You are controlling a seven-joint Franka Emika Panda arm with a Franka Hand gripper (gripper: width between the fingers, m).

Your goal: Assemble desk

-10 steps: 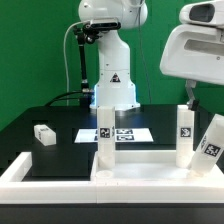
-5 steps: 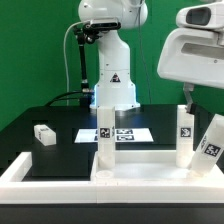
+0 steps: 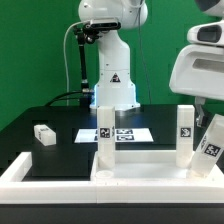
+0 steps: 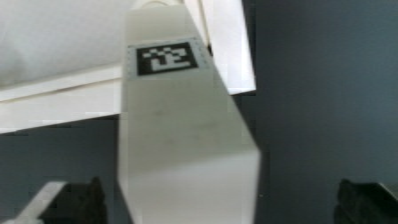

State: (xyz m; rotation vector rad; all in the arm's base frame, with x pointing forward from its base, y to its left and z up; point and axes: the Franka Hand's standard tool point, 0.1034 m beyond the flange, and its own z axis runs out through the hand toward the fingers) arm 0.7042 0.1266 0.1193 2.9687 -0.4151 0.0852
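The hand (image 4: 214,203) is hanging empty with its fingers spread wide, straddling a tagged leg (image 4: 178,130) near the tabletop panel (image 3: 140,168) that is lying on the desk (image 3: 60,115). Doing this well is probably meaning centring first, then descending straight and closing squarely on the leg's flat sides.

Robotics lab: green backdrop (image 3: 30,50), marker board (image 3: 122,133).

A black table (image 3: 62,150) stands before a green backdrop (image 3: 30,50). The marker board (image 3: 135,134) lies flat near the table's middle. A low white border wall (image 3: 40,168) runs along the near edge.
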